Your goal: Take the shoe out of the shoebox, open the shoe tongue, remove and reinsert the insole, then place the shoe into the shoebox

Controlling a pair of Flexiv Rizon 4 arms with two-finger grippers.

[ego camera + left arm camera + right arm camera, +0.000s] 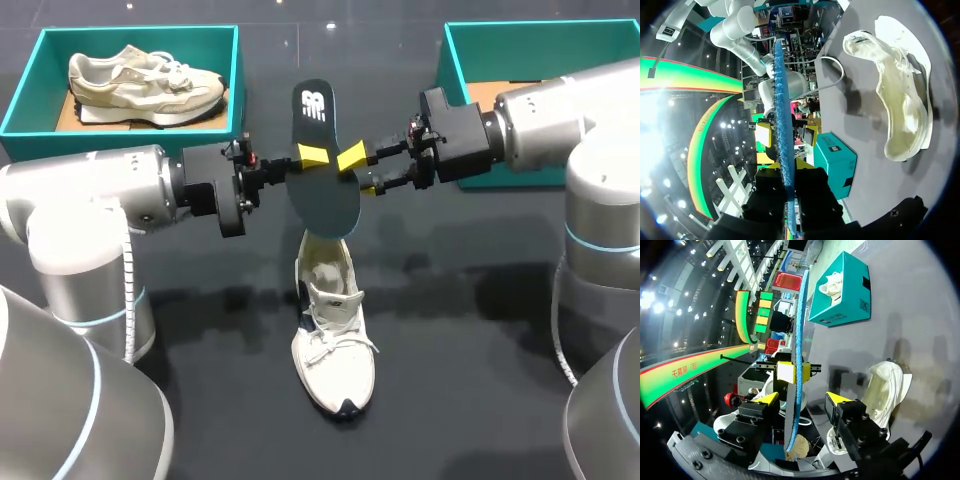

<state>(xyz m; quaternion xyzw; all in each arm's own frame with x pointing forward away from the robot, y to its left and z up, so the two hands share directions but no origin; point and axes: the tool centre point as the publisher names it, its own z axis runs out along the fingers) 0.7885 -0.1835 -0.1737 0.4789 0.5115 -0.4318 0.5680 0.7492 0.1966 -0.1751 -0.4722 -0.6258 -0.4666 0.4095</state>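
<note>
Insole point(322, 170) hung upper centre of the frame, above the shoe point(333, 340) on the counter point(480, 350), pinched by left fingers point(311, 155); right fingers point(352, 160) spread around it. Probably light and fairly stiff; best gripped mid-edge.

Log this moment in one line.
insole: out of shoe, aloft | left pincer: shut on insole | right pincer: open around insole

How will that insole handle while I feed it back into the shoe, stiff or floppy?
Probably fairly stiff: pinched mid-length by the left gripper, the insole looks straight edge-on. Thin, so likely light and bendable if pushed. Its textured blue face should resist slipping.
</note>
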